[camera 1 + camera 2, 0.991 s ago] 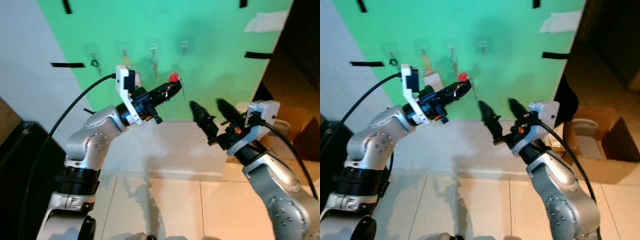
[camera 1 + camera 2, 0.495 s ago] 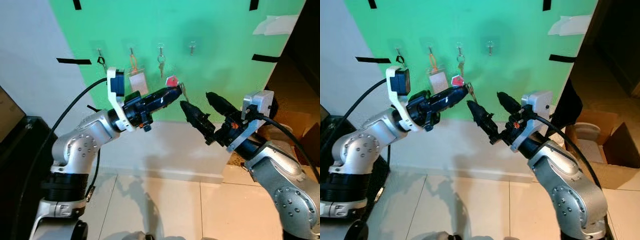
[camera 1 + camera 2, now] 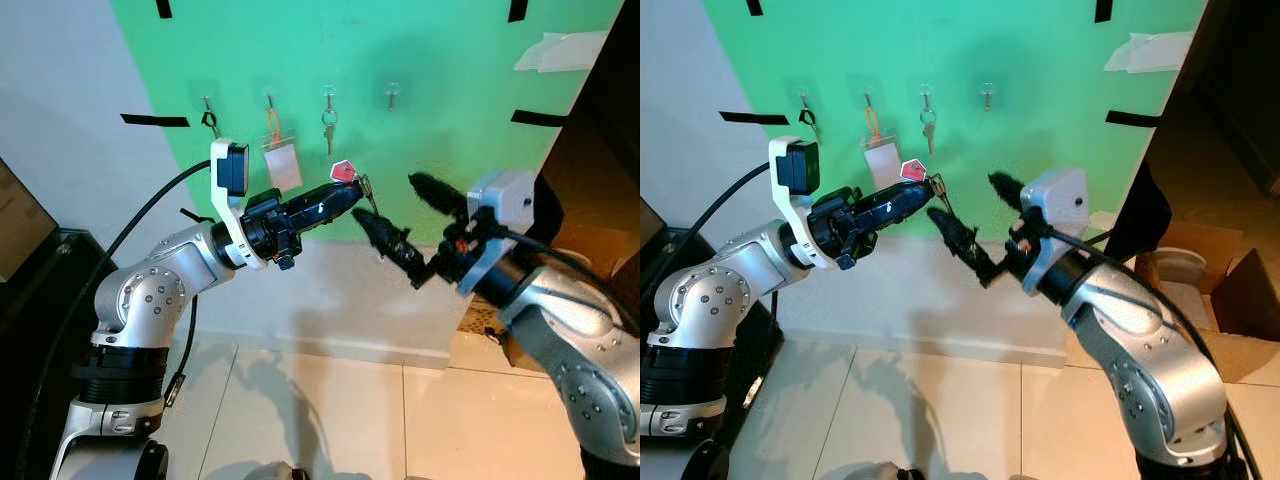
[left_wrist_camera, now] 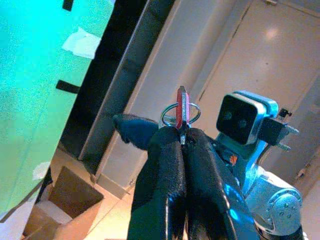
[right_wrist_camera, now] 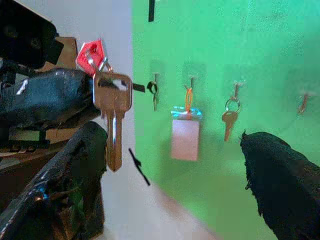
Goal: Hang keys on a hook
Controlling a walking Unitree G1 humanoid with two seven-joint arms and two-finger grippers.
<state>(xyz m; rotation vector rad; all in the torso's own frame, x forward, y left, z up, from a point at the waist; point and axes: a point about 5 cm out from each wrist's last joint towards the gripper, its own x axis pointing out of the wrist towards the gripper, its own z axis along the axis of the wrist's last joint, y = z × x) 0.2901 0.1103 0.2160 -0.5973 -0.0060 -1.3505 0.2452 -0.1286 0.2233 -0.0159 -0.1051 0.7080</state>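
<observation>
Two grippers meeting, left gripper point(image 3: 352, 190) clamping keys point(image 5: 111, 100), ring seemingly part-hidden, right gripper point(image 3: 400, 218) spread wide.

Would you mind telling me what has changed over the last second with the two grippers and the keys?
The open right gripper has closed in on the left gripper, and one of its fingers now sits right beside the hanging key. The left gripper stays shut on the red-tagged keys. The camera shifted too. The hooks on the green board look unchanged.
</observation>
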